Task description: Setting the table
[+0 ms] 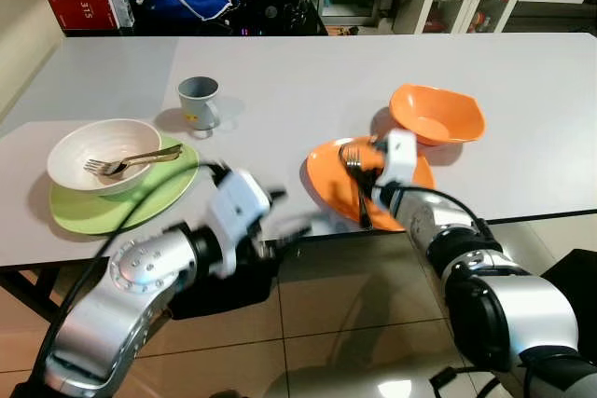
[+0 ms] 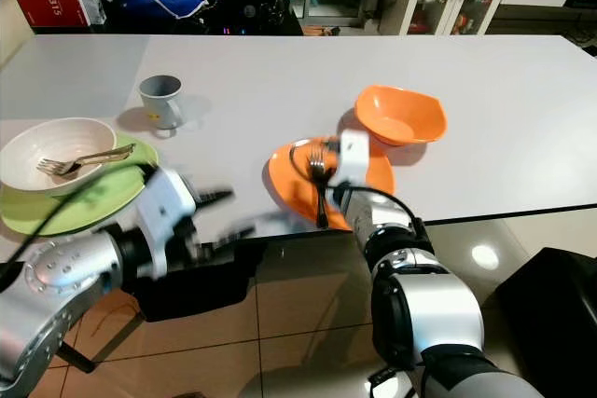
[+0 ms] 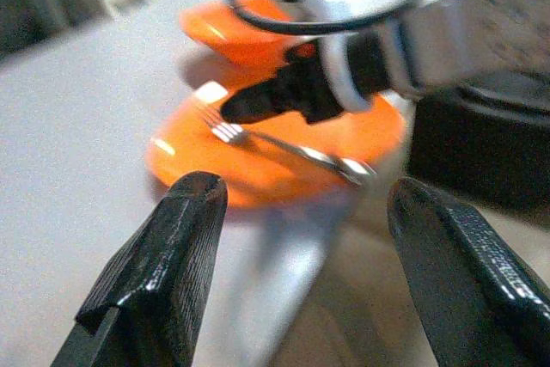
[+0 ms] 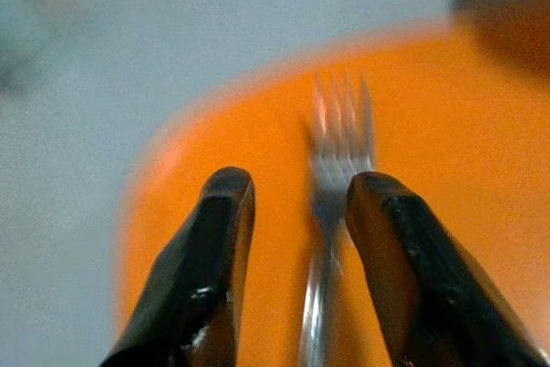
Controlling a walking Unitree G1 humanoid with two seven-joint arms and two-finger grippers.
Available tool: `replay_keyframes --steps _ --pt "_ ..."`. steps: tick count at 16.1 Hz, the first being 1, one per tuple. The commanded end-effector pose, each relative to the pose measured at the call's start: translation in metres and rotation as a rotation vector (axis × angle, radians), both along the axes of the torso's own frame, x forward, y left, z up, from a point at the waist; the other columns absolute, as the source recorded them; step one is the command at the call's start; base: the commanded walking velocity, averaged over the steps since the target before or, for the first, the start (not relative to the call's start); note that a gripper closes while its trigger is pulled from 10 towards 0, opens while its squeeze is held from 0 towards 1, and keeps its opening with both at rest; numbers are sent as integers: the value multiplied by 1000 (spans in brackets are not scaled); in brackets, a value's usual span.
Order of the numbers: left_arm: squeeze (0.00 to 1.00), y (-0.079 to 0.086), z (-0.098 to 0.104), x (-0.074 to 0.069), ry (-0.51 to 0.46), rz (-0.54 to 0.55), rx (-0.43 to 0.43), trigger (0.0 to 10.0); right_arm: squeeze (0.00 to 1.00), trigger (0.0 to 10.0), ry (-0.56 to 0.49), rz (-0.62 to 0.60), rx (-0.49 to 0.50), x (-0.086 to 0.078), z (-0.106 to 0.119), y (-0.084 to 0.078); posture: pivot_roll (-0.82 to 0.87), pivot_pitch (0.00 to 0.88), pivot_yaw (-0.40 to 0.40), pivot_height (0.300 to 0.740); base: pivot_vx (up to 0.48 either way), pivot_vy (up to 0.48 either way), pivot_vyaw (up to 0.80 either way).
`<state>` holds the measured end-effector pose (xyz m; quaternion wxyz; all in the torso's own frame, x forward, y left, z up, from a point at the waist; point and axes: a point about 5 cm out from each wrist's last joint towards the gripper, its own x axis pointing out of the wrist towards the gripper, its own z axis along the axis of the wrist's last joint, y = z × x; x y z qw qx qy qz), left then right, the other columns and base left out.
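Right wrist view puts our right gripper [image 4: 292, 204] part open, straddling the silver metal fork [image 4: 339, 139] over the flat orange plate [image 4: 223, 169]; we can't tell if it's pinching it. We'd set it down level. Left gripper [image 3: 301, 247] hangs wide open, empty, near the white surface [image 1: 308, 72] edge.

Head stereo pair looking down across table [image 1: 308, 72], both wrist cameras close, sharing orange plate [image 3: 275, 161]

both arms forward, left pincer [image 3: 301, 272] agape, right pincer [image 4: 296, 212] parted
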<state>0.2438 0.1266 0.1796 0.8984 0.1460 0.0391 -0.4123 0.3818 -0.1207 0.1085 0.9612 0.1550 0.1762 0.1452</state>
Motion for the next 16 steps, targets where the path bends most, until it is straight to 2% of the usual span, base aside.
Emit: replay_keyframes --steps 1,2,3,4,5,6,8,10,11,13,15,16 --pt "0 3 9 5 -63 42 1 10000 0 10000 -117 6 42 11 27 0 79 0 -37 740 0 0 0" --pt "0 6 12 10 -75 103 -16 10000 0 10000 -158 11 43 12 34 -5 79 0 -51 740 0 0 0" --pt "0 9 17 15 -106 199 -65 10000 0 10000 -254 8 43 13 47 -17 74 0 -57 740 0 0 0" --pt "0 10 18 16 -114 235 -82 10000 0 10000 -315 9 37 10 56 -22 64 0 -58 740 0 0 0" --pt "0 8 17 15 -126 263 -93 10000 0 10000 -372 7 43 0 66 -26 51 0 -57 740 0 0 0" --pt "0 6 15 11 -129 305 -106 10000 0 10000 -442 -7 62 -27 81 -29 21 0 -42 740 0 0 0" --pt "0 4 14 4 -121 335 -121 10000 0 10000 -479 -47 96 -58 88 -28 -17 0 -11 740 0 146 0" --pt "0 0 16 -3 -122 354 -141 10000 0 10000 -519 -86 121 -88 83 -23 -19 0 -3 740 0 356 0" --pt "0 -1 20 1 -126 365 -154 10000 0 10000 -550 -58 132 -105 80 -14 -3 0 -3 740 0 382 0" --pt "0 2 28 11 -158 403 -137 10000 0 10000 -501 -28 115 -122 75 -7 19 0 -6 740 0 382 0" --pt "0 11 36 28 -213 462 -125 10000 0 10000 -443 -126 20 -121 68 -19 15 0 7 740 0 392 0" --pt "0 11 36 28 -213 462 -125 10000 0 10000 -443 -126 20 -121 68 -19 15 0 7 740 0 390 0"
